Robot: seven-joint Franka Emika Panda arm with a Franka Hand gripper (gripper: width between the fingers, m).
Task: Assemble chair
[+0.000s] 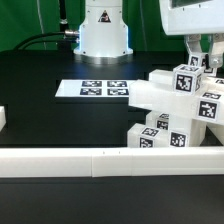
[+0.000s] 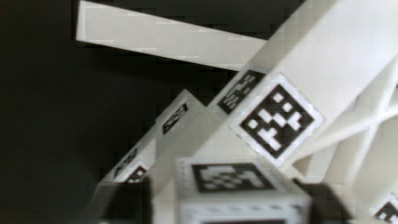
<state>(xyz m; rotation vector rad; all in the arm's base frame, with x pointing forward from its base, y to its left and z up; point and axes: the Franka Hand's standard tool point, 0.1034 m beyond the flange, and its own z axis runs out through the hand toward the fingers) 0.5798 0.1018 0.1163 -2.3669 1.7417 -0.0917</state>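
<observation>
While the gripper (image 1: 203,62) stands over the tagged chair (image 1: 175,112) at the exterior view's right, near the long rail (image 1: 110,158), I cannot tell whether its fingers grip anything, and a skewed push could topple the tilted stack.

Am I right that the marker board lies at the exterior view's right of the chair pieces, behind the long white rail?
Not quite: the exterior view shows the marker board at the left of the chair pieces. It does lie behind the long white rail.
</observation>
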